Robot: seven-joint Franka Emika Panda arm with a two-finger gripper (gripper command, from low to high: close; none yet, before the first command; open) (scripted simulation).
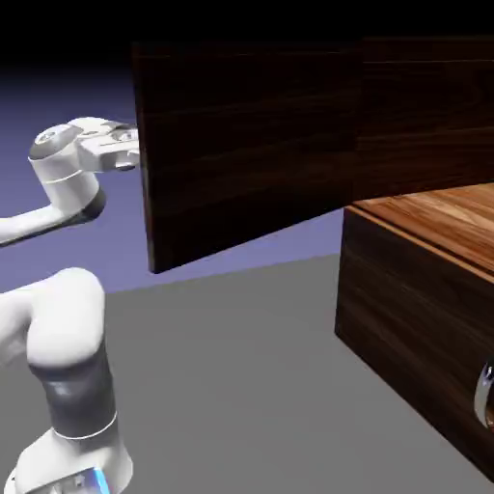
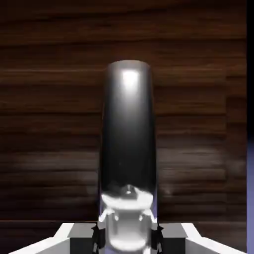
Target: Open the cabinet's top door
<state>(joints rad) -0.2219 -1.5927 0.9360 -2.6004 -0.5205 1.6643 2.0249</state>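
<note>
Top door (image 1: 251,145) swung wide, standing out from the cabinet (image 1: 415,289). My jaws (image 2: 127,240) clamped on its metal handle (image 2: 129,129), on the door's face, exterior view's left.

The dark walnut-grain upper door panel (image 1: 246,154) stands swung out from the boxy dark-wood cabinet (image 1: 415,275), its edge beside the white robot arm (image 1: 72,174).
</note>
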